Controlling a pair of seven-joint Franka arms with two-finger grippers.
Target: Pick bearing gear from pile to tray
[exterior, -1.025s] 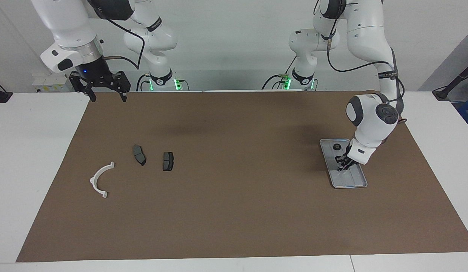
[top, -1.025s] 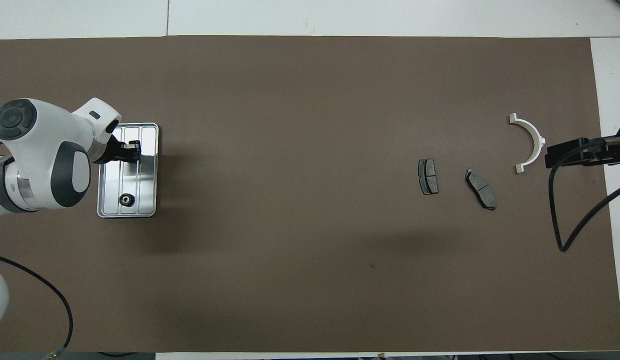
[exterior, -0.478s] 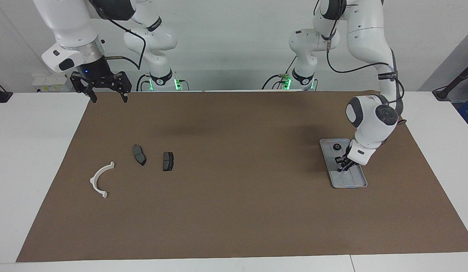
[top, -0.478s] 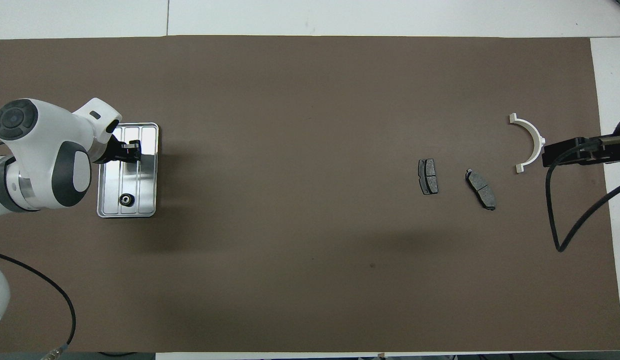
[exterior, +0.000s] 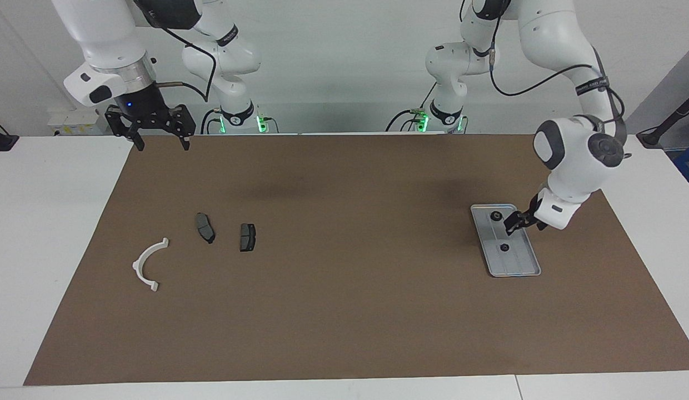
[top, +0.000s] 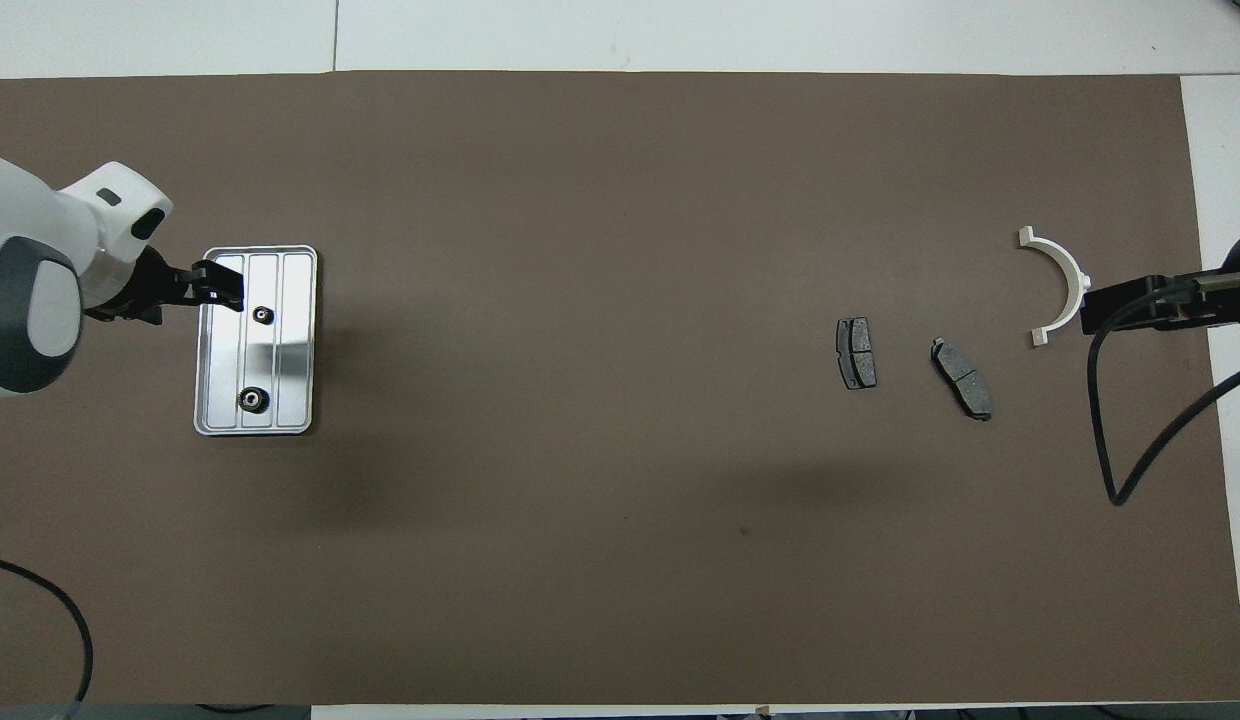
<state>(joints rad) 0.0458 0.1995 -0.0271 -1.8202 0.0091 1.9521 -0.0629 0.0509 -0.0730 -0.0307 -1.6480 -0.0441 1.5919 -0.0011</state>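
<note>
Two small black rings [top: 263,315] lie in the tray [top: 298,340] near the left arm's bench edge. The left end effector [exterior: 514,221] hangs empty over its rim (fingers parted). The right end effector [exterior: 151,129], spread open, waits above its side edge of the mat.

mid-mat [top: 600,400]: open | tray [top: 298,340]: left pincer [exterior: 514,223] over rim | pile [exterior: 225,233]: unobstructed

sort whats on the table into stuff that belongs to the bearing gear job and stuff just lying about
Job:
tray
two bearing gears in it
left hand over the tray's edge

Lying about:
white arc
two dark pads
right hand, waiting
</note>
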